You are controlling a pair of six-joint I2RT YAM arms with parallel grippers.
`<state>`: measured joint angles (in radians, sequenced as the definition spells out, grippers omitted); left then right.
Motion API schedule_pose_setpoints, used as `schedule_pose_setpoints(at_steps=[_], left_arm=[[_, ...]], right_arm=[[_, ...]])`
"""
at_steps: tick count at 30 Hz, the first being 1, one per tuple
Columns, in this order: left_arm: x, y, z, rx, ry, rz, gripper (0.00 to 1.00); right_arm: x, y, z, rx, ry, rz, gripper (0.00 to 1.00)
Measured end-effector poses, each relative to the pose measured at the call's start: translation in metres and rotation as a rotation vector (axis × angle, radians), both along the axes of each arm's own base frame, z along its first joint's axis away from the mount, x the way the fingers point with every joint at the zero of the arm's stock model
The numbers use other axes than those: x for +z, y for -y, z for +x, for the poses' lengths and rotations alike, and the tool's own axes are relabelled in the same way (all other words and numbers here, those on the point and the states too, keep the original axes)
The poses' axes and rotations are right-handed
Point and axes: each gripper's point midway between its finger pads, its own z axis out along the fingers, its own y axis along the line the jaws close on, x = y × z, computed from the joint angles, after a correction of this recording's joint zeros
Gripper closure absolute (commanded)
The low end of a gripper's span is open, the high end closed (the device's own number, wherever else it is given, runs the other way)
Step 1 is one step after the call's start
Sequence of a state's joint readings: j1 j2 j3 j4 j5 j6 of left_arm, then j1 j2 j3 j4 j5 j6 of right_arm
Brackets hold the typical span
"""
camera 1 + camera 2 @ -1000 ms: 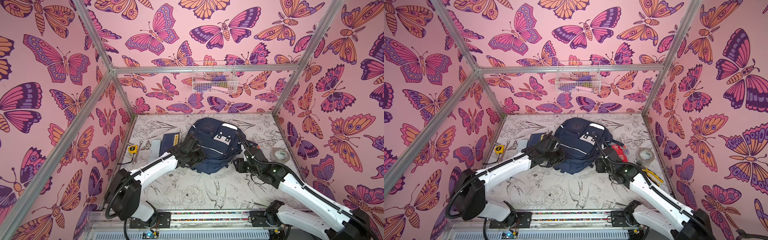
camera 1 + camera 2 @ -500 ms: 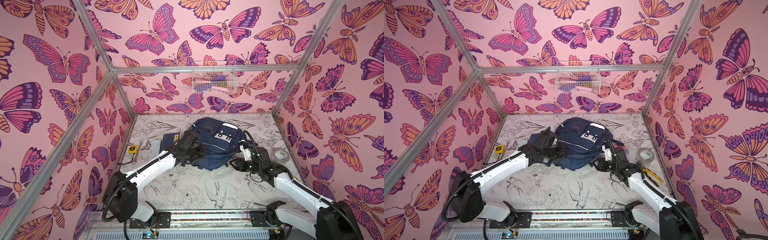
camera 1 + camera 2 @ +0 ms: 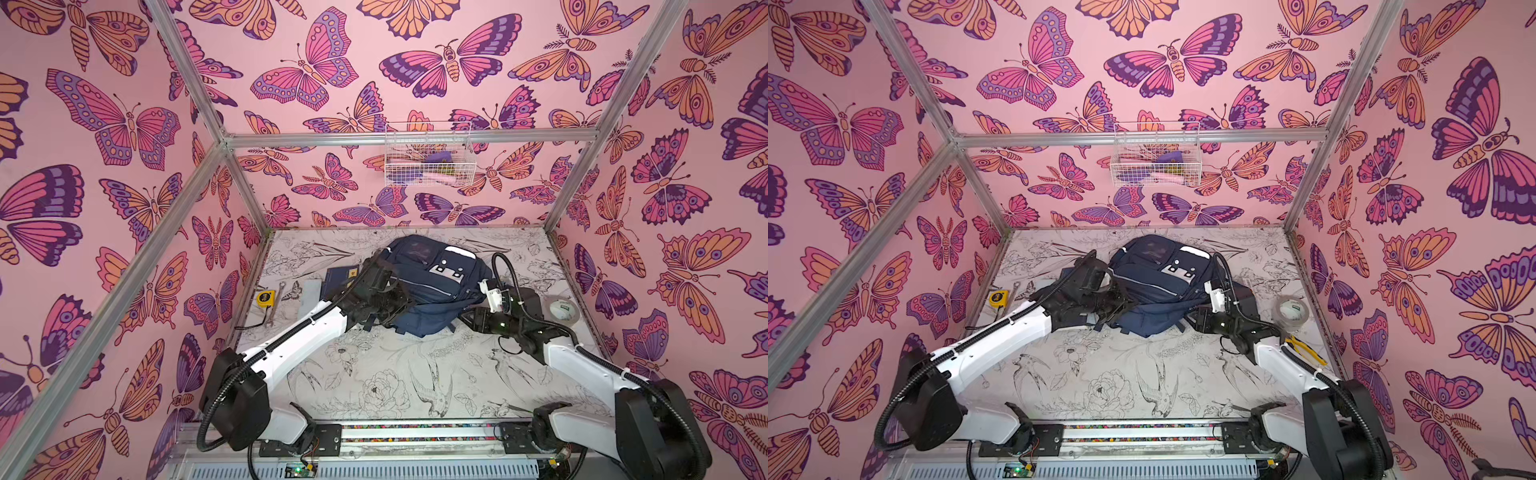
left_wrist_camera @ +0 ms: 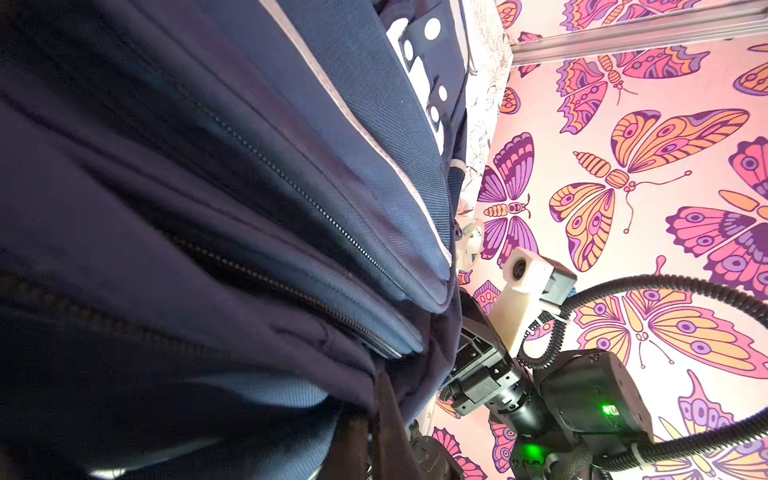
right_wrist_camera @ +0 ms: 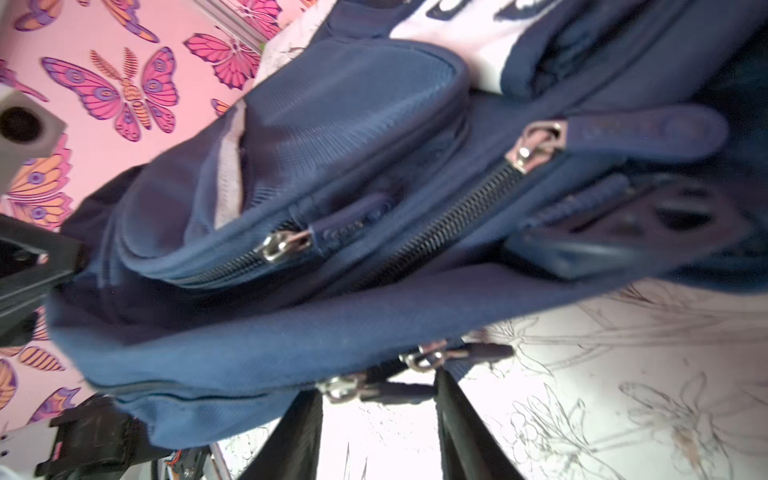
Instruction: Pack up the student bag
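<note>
The student bag (image 3: 432,286) (image 3: 1154,286), navy with thin white stripes and a white dotted patch, lies at the back middle of the table. My left gripper (image 3: 395,309) (image 3: 1121,307) sits at its near left edge. In the left wrist view this gripper (image 4: 372,419) is shut on a fold of the bag's fabric (image 4: 249,208). My right gripper (image 3: 465,320) (image 3: 1192,318) is at the bag's near right corner. In the right wrist view it (image 5: 376,424) stands open just below the bag (image 5: 332,208), and two metal zip pulls (image 5: 374,388) hang at its fingertips without being clamped.
A navy book with a yellow label (image 3: 338,278), a yellow tape measure (image 3: 265,298) and a wrench (image 3: 276,303) lie left of the bag. A tape roll (image 3: 563,309) and yellow-handled pliers (image 3: 1304,349) lie to the right. A wire basket (image 3: 428,160) hangs on the back wall.
My right arm has drawn back and bent, its wrist turning beside the bag's near right corner, and its jaws have narrowed a little. The left gripper has stayed shut on the bag.
</note>
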<state>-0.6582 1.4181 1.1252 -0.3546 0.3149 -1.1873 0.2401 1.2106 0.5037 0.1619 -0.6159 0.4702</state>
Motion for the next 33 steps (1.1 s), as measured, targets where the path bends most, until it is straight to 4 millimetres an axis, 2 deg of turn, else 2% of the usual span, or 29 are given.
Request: schedule_pose_setpoints(at_steps=[7,9,15,21,27,33], left_arm=[[0.004,-0.003,0.000,0.004,-0.001,-0.001,1.00],[0.004,-0.003,-0.001,0.004,-0.004,0.000,1.00],[0.006,-0.002,0.000,0.004,0.000,-0.003,1.00],[0.007,-0.002,0.000,0.003,0.002,-0.004,1.00],[0.007,-0.002,0.000,0.003,0.003,-0.005,1.00],[0.007,-0.002,0.000,0.001,0.004,-0.004,1.00]], right_arm=[[-0.007,-0.008,-0.002,0.052,-0.026,0.035,0.60],[-0.007,-0.009,-0.001,0.060,-0.023,0.037,0.63],[-0.007,-0.011,-0.001,0.075,-0.020,0.048,0.88],[-0.001,-0.010,0.001,0.068,0.003,0.045,1.00],[0.007,-0.006,0.000,0.041,0.026,0.030,1.00],[-0.002,0.000,-0.009,-0.004,-0.033,-0.042,1.00]])
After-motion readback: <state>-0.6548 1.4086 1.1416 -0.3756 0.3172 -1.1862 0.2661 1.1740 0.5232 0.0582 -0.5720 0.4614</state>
